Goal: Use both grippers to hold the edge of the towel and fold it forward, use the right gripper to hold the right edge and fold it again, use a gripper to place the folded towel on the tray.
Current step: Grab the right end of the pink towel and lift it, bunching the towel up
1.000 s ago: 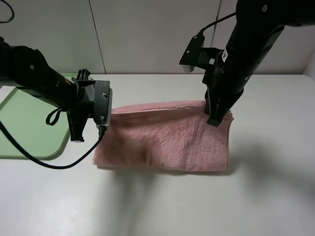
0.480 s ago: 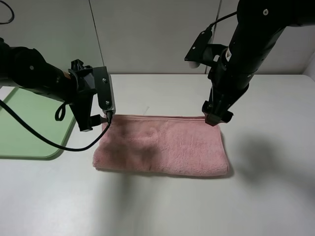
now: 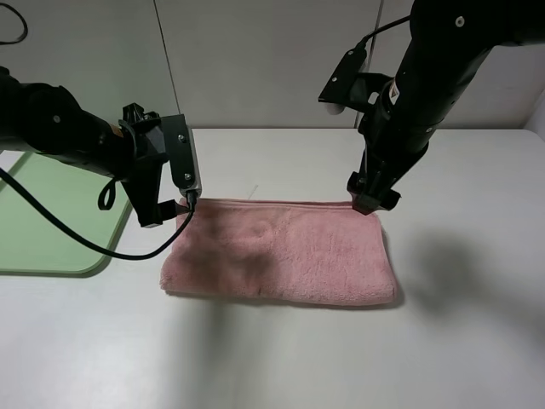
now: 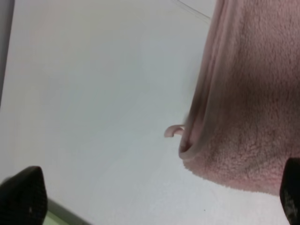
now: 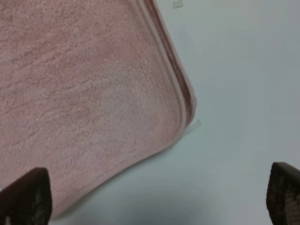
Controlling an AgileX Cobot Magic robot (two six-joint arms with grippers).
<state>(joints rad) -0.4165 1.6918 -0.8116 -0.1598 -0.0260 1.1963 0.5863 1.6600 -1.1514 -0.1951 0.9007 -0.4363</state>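
The pink towel point(image 3: 281, 251) lies flat on the white table, folded once into a long rectangle. My left gripper point(image 3: 169, 213) hovers at its back left corner, open and empty. In the left wrist view the towel point(image 4: 248, 93) shows with its corner loop point(image 4: 174, 131), and the black fingertips point(image 4: 23, 194) stand wide apart. My right gripper point(image 3: 368, 203) hangs just above the back right corner, open and empty. In the right wrist view the towel point(image 5: 84, 93) shows with its white tag point(image 5: 194, 125) between spread fingertips point(image 5: 26, 194). The light-green tray point(image 3: 43, 221) lies at the far left.
The white table point(image 3: 477, 324) stretches in front of and to the right of the towel. A pale wall stands behind the table. The left arm and its black cable point(image 3: 77, 243) hang over the tray's right edge.
Both grippers have let go of the towel's edge, and the lifted fold has dropped flat toward the back. Both grippers have moved back and opened; the right one now barely moves, while the left one is moving.
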